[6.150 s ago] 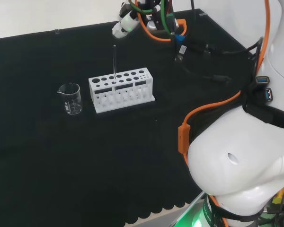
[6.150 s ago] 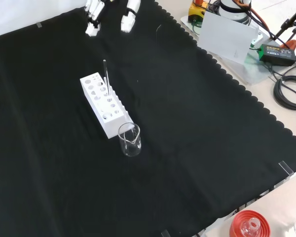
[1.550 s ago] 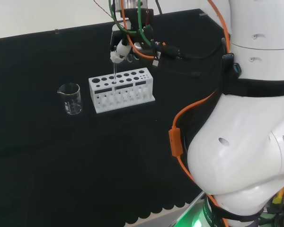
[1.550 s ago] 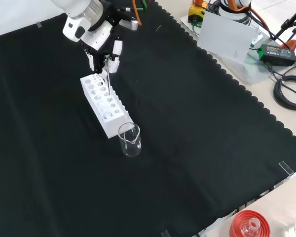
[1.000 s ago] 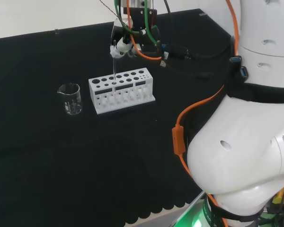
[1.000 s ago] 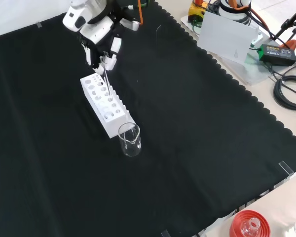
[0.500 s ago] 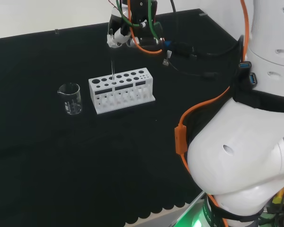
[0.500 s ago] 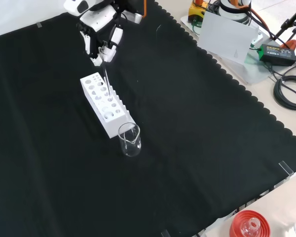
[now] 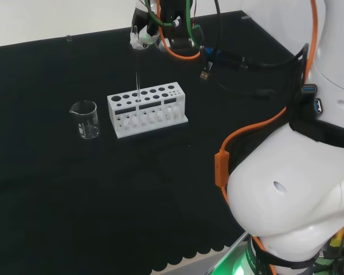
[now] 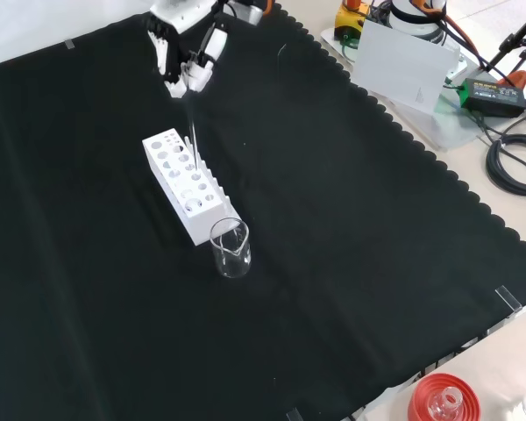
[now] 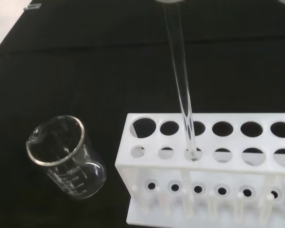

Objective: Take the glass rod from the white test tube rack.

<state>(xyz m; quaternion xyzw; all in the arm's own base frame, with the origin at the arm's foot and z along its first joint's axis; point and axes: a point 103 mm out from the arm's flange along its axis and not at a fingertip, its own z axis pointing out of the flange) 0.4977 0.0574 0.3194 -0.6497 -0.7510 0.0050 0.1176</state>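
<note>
our hand (image 10: pixel 186 54) hung high above the white test tube rack (image 9: pixel 147 109), fingers pointing down and pinched on the top end of the glass rod (image 9: pixel 137 77). we saw the rod hang nearly upright, its lower tip just at a hole in the rack's front row in the wrist view, so it was all but out. a clear beaker (image 9: pixel 85 118) stood upright near the rack's left end in the head view. black cloth (image 10: pixel 333 263) covered the bench; beyond its scalloped edge in the front view lay cables (image 10: pixel 514 162) and a red ribbed ring (image 10: pixel 443 397).
</note>
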